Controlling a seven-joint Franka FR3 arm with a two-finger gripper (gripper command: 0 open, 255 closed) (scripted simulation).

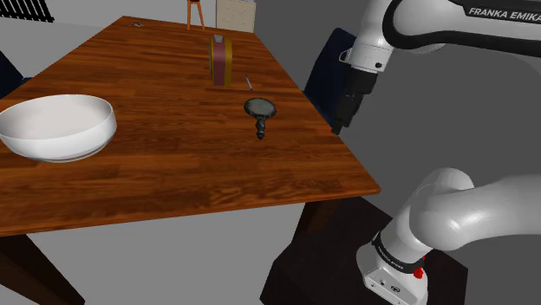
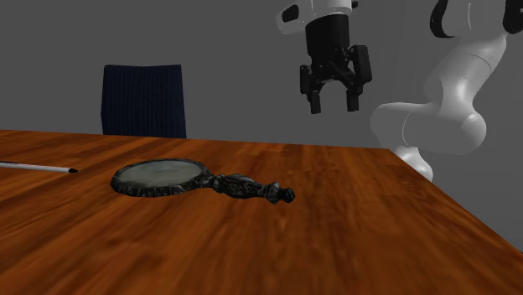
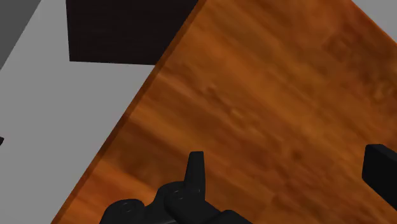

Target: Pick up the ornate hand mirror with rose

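The gripper (image 2: pixel 334 104) hangs open over the table (image 1: pixel 173 160) edge. The mirror (image 1: pixel 260 110) lies flat, near the shoulder view's middle, its handle pointing nearward.

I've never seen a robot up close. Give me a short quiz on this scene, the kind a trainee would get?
1. True or false: the gripper is clasping the hand mirror.
2. Choose one. The hand mirror: A stands upright; B lies flat on the wooden table; C hangs in the air.
3. Fill in the blank: in the shoulder view, the big white thing on the table's left part is a ____.

Key
1. False: the gripper is open, up in the air and apart from the mirror.
2. B.
3. bowl.
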